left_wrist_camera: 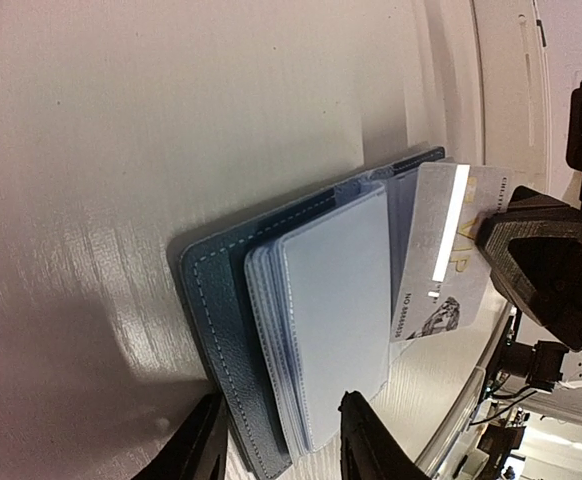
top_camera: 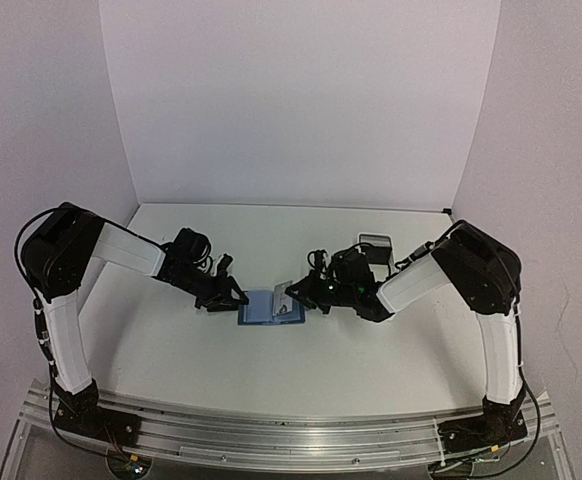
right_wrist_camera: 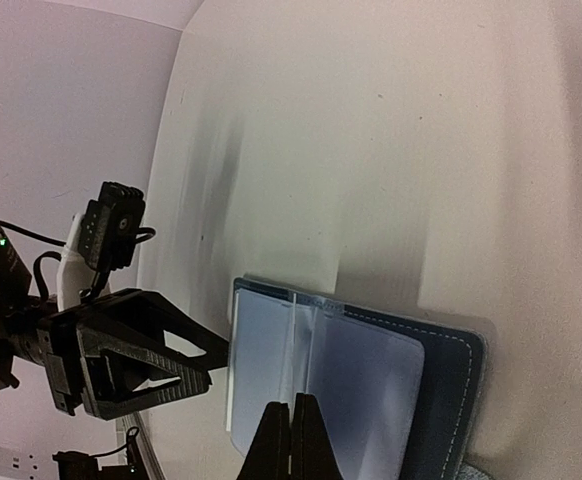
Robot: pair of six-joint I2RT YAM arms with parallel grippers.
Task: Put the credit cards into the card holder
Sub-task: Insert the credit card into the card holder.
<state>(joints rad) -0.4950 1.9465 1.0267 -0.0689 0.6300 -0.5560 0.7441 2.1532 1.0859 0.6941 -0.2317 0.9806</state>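
Closest to the left wrist lens: left pincer (left_wrist_camera: 286,445), spread, straddling one end of the card holder (left_wrist_camera: 226,330) (touching or not, cannot tell). Lies open and flat on the worktop (top_camera: 371,360), pale slots up, squarely between both pincers. Opposite: right pincer (right_wrist_camera: 293,445) pressed together on the pale credit card (left_wrist_camera: 441,250), tilted on edge over the holder's far half, long axis parallel to the slot pages. Seems the insertion step, not yet done. Turns on one thing: holder just ahead of and below the right pincer, toward the left pincer, so probably calls for lowering that card edge into a slot mouth.
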